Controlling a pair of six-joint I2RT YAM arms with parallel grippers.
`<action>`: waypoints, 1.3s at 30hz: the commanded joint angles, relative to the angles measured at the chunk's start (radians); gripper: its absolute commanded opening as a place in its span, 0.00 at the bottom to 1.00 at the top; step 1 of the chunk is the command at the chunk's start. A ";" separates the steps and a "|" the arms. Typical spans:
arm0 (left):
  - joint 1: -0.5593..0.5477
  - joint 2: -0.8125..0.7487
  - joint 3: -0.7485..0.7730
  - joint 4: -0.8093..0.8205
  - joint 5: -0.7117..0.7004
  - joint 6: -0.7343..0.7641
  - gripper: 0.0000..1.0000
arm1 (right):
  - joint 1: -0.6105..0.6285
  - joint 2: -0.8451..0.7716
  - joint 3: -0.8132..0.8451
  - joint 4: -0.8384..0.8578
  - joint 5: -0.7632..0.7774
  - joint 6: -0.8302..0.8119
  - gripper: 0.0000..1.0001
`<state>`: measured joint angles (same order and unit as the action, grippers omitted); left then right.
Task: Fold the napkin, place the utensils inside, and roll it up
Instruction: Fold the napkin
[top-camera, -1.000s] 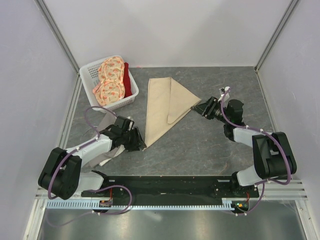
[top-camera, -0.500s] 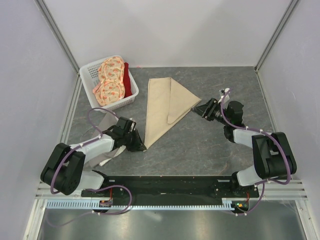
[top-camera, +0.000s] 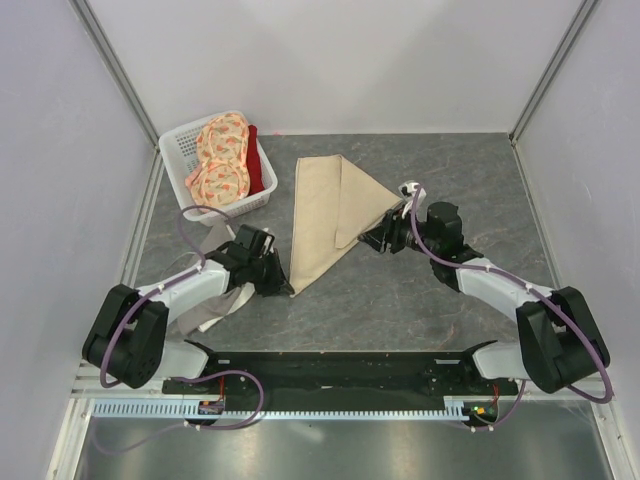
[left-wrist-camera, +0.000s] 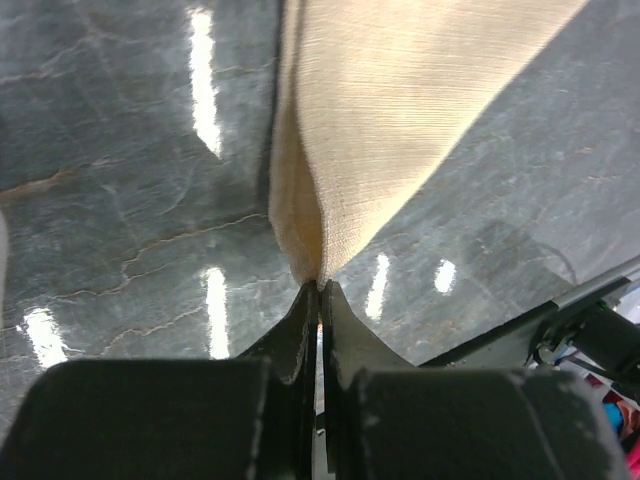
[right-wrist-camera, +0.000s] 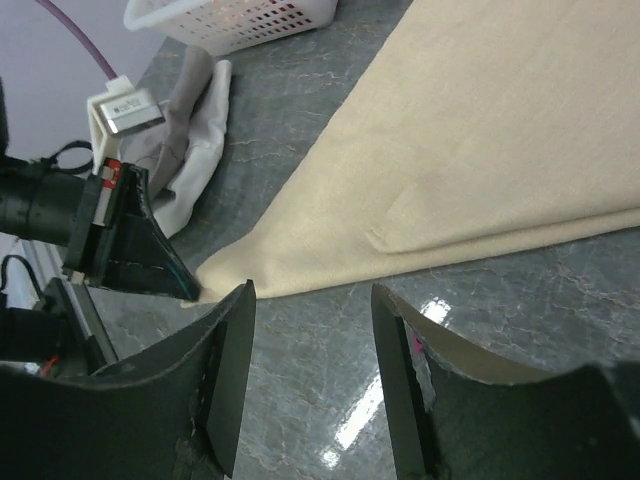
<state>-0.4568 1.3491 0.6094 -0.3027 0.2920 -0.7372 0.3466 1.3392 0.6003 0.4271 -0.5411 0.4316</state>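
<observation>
The napkin (top-camera: 320, 215) lies part-folded on the table (top-camera: 450, 180), its 6 o'clock tip pinched in the clenched left gripper (top-camera: 283, 290). The right gripper (top-camera: 372, 240) hovers agape at 4 o'clock. The utensils, unseen, and rolling are yet to come.

Two black-and-white YAM arms with purple wiring.
Left arm (top-camera: 190, 290) and right arm (top-camera: 500, 285): fat black cylindrical joint housings with white link shells between them. A loose purple cable (top-camera: 185, 225) loops along each arm, and a small white connector block (top-camera: 408, 187) sits at the right wrist. Both are bolted to a black base rail (top-camera: 340, 370), with more purple leads curling under its ends. Left gripper (left-wrist-camera: 320, 290) and right gripper (right-wrist-camera: 312, 295): matte black wedge fingers (right-wrist-camera: 225, 380) with flat inner faces.
</observation>
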 joint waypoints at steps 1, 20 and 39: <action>-0.005 -0.025 0.085 -0.062 0.048 0.077 0.02 | 0.011 -0.011 0.041 -0.051 0.079 -0.113 0.58; -0.003 -0.015 0.138 -0.168 0.076 0.177 0.02 | 0.587 0.248 0.148 0.068 0.361 -0.663 0.69; 0.186 -0.169 0.243 -0.360 -0.109 0.269 0.87 | 0.830 0.411 0.116 0.239 0.648 -0.879 0.69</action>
<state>-0.3614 1.2144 0.7696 -0.6331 0.2260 -0.5545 1.1576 1.7020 0.7074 0.6174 0.0700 -0.3878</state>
